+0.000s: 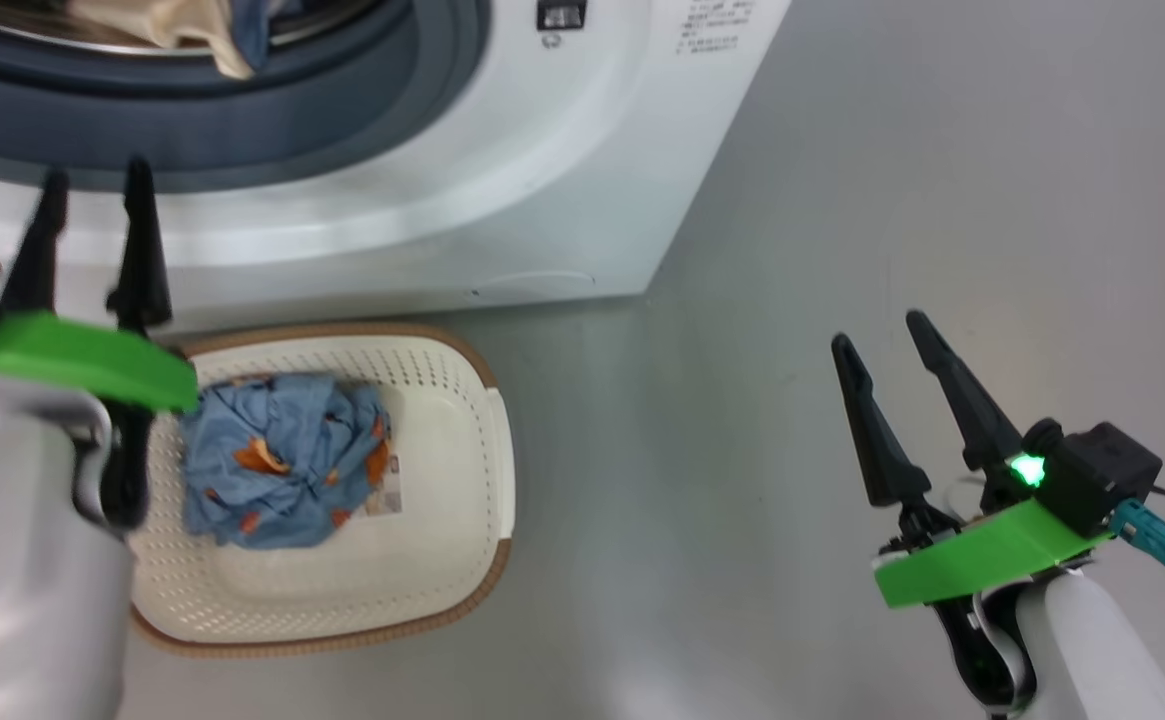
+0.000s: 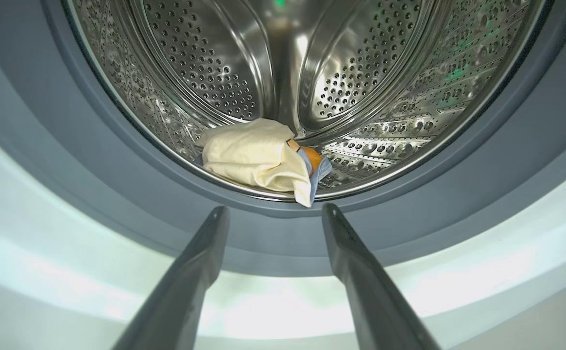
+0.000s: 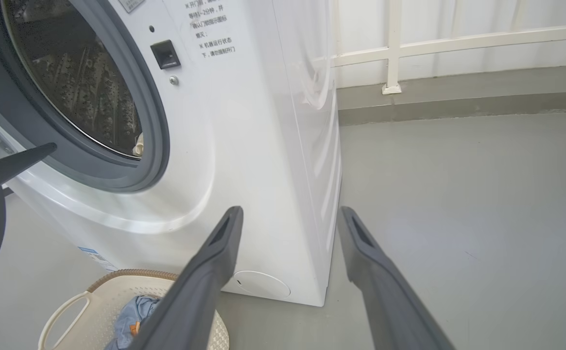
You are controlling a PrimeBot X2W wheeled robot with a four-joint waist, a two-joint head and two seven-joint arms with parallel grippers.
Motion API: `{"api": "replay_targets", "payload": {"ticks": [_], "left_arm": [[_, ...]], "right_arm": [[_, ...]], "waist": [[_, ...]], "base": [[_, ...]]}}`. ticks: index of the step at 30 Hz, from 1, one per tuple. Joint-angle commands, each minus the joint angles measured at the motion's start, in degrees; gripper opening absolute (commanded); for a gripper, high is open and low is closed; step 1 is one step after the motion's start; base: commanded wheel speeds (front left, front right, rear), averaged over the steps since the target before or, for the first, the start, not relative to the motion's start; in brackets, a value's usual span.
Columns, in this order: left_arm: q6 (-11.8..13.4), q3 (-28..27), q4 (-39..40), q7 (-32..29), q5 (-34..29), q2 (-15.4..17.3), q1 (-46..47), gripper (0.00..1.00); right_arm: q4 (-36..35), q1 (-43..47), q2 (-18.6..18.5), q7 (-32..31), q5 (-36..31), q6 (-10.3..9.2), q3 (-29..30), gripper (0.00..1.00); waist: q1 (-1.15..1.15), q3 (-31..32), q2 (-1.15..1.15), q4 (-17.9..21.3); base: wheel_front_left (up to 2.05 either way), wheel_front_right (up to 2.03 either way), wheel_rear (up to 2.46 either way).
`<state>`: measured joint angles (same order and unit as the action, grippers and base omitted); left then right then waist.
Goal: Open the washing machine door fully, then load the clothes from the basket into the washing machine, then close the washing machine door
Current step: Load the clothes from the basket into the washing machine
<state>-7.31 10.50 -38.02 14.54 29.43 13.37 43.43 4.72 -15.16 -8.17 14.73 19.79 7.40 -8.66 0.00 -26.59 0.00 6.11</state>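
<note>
The left tool [image 1: 97, 172] hangs released, dark fingers spread, before the grey rubber gasket [image 2: 44, 170] of the big white front-loading washing machine [image 1: 542, 150]. A cream garment [image 2: 253, 155] lies at the front lip of its steel perforated drum [image 2: 360, 73]. On the smooth grey floor [image 1: 792, 250], just beside the machine's base, stands the cream-white perforated plastic basket [image 1: 487, 450] with a brown woven-look rim. It holds the crumpled light blue clothes [image 1: 282, 460] with orange prints. Farther right, the right tool [image 1: 879, 330] hovers released and empty over bare floor. A white railing [image 3: 392, 48] runs behind.
</note>
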Motion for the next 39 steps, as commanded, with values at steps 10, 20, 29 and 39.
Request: {"api": "replay_targets", "payload": {"ticks": [10, 20, 29, 39], "left_arm": [[-0.2, -5.4, 6.3, 0.5, -5.9, -0.9, -13.4, 1.00], [-0.2, -8.3, 10.0, 0.5, -9.3, -2.2, -24.5, 1.00], [-0.2, -10.0, 14.2, 0.5, -11.0, -2.7, -31.5, 1.00], [-0.2, -11.8, 20.6, 0.5, -11.7, -2.3, -38.8, 1.00]], "right_arm": [[-0.6, 7.9, -3.2, 0.3, 2.5, 0.09, 0.4, 1.00], [-1.0, 14.1, -5.4, 0.3, 4.2, 0.09, 2.3, 1.00], [-1.6, 19.3, -6.7, 0.3, 5.3, 0.09, 4.1, 1.00], [-2.5, 22.4, -7.4, 0.3, 6.0, 0.09, 5.9, 1.00]], "waist": [[0.00, 11.0, 0.00, -3.5], [0.00, 17.5, 0.00, -4.7], [0.00, 21.3, 0.00, -5.7], [0.00, 22.3, 0.00, -5.9]], "base": [[0.00, 0.00, 0.00], [0.00, 0.00, 0.00], [0.00, 0.00, 0.00], [0.00, 0.00, 0.00]]}}
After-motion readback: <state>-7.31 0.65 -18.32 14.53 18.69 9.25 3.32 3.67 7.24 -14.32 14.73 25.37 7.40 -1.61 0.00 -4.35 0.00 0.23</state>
